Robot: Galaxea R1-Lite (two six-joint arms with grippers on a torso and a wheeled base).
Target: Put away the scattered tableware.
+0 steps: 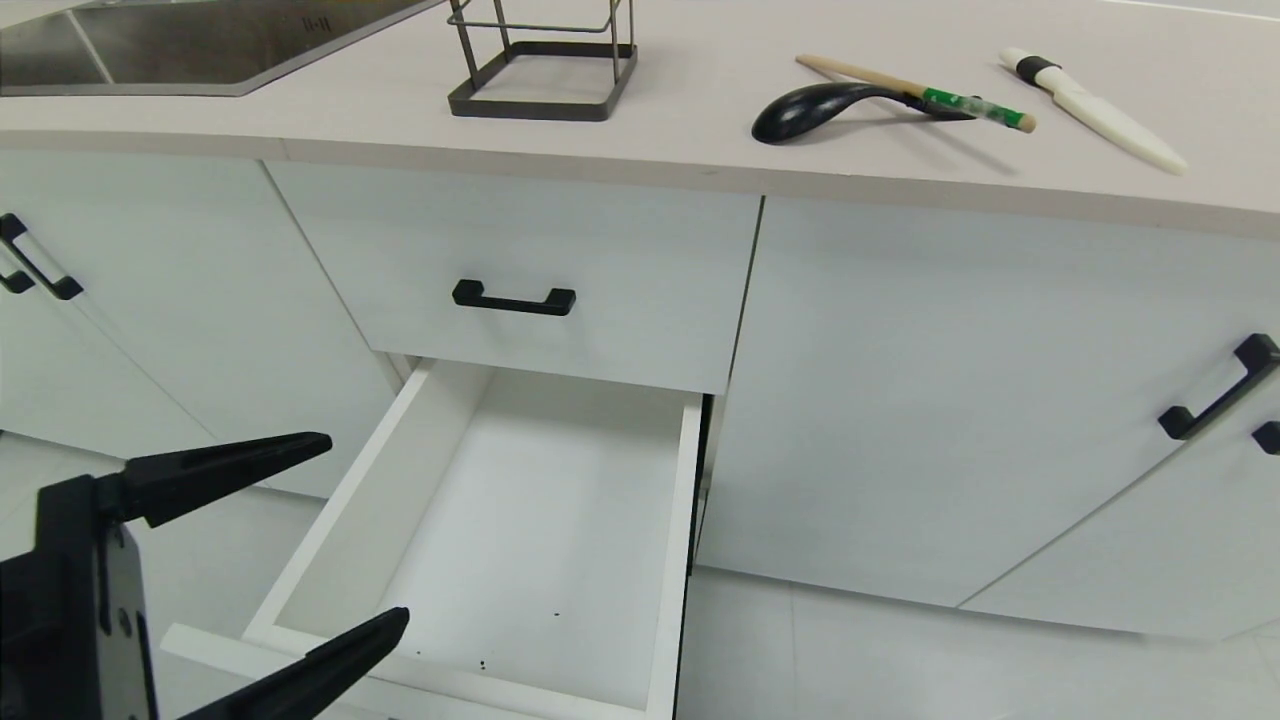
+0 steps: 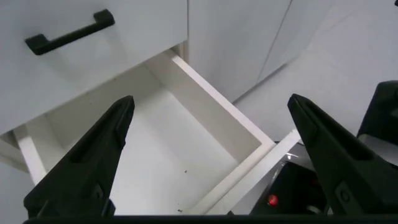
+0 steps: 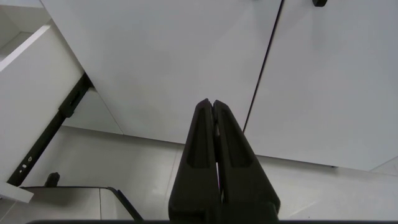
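The left gripper [image 1: 367, 528] hangs wide open above the front of the pulled-out drawer [image 1: 680, 500]. The right gripper [image 3: 212, 106] is pressed closed, facing the doors [image 3: 174, 62]. On the counter [image 1: 700, 140] lie a spoon [image 1: 810, 110], a stick [image 1: 915, 90] crossing its handle, and a knife [image 1: 1095, 110] nearby.
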